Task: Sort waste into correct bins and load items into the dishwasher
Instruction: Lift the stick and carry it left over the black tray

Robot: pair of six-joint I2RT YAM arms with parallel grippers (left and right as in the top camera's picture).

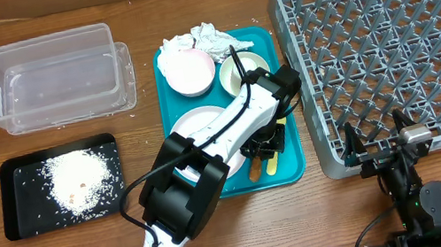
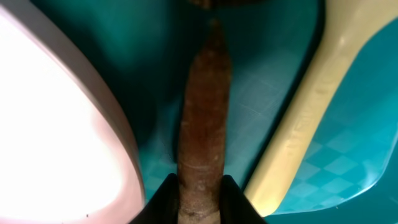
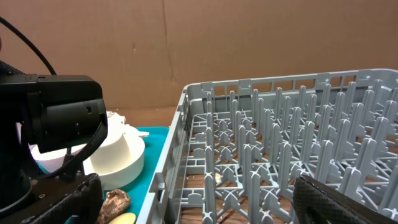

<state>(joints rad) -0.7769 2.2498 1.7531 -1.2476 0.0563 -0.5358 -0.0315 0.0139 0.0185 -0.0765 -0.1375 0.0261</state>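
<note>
My left gripper (image 2: 202, 186) is shut on the near end of a brown sausage-like stick (image 2: 204, 112), one finger pressed to each side. The stick lies on the teal tray (image 2: 261, 93), between a pale plate (image 2: 56, 124) on its left and a pale yellow spoon (image 2: 311, 106) on its right. From overhead, the left gripper (image 1: 260, 146) is low over the tray's front right, with the stick's end (image 1: 254, 171) and the spoon (image 1: 272, 165) showing beneath it. My right gripper (image 1: 380, 146) stands open at the front edge of the grey dish rack (image 1: 392, 50), holding nothing.
The teal tray (image 1: 290, 152) also holds a pink bowl (image 1: 189, 70), a pale bowl (image 1: 243, 70), crumpled napkins (image 1: 208, 38) and a brown lump (image 3: 112, 204). At the left are a clear tub (image 1: 52, 80) and a black tray (image 1: 18, 175) with white rice (image 1: 77, 181).
</note>
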